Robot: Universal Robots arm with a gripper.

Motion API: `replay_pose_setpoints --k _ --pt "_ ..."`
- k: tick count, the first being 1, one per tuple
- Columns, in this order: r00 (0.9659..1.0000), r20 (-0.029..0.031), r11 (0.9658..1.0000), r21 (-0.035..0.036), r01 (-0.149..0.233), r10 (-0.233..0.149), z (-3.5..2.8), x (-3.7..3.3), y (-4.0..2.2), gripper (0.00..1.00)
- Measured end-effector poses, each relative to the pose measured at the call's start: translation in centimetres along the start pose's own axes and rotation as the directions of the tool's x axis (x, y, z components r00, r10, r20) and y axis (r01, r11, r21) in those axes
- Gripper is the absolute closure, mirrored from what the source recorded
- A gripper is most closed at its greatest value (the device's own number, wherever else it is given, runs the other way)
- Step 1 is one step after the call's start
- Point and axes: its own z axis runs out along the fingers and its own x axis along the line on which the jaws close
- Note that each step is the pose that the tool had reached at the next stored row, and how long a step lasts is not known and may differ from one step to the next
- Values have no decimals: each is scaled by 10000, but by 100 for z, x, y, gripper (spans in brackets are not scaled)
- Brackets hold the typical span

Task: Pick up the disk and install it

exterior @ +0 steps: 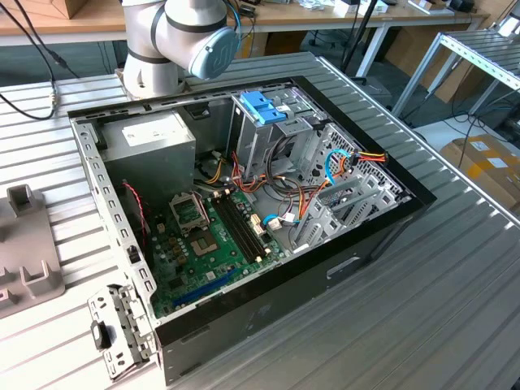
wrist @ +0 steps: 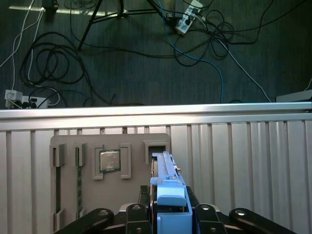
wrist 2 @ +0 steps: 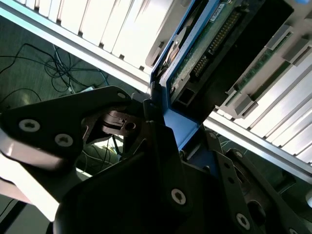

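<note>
The disk (wrist: 168, 187) stands on edge, a grey metal body in a bright blue carrier frame. My gripper (wrist: 170, 217) is shut on it, with black fingers (wrist: 204, 214) pressed against both sides of the blue frame. It hangs over a grey fixture plate (wrist: 131, 146) on the slatted table, near an open slot (wrist: 156, 148). In the second wrist view the disk (wrist 2: 204, 53) shows its green circuit board and connector, and the gripper (wrist 2: 168, 126) clamps the blue frame. The open computer case (exterior: 244, 203) lies in the exterior view with its metal drive cage (exterior: 276, 142).
A blue plastic bracket (exterior: 262, 107) sits atop the drive cage. Coloured cables (exterior: 341, 166) run beside it over the motherboard (exterior: 211, 236). The fixture plate holds a processor chip (wrist: 109, 161) and memory sticks (wrist: 78, 185). Beyond the table edge (wrist: 156, 113) cables lie on the floor.
</note>
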Motion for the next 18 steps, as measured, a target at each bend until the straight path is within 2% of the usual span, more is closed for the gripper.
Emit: replay_pose_setpoints --k 18 --pt "10000 1 10000 1 0 0 -109 -11 6 63"
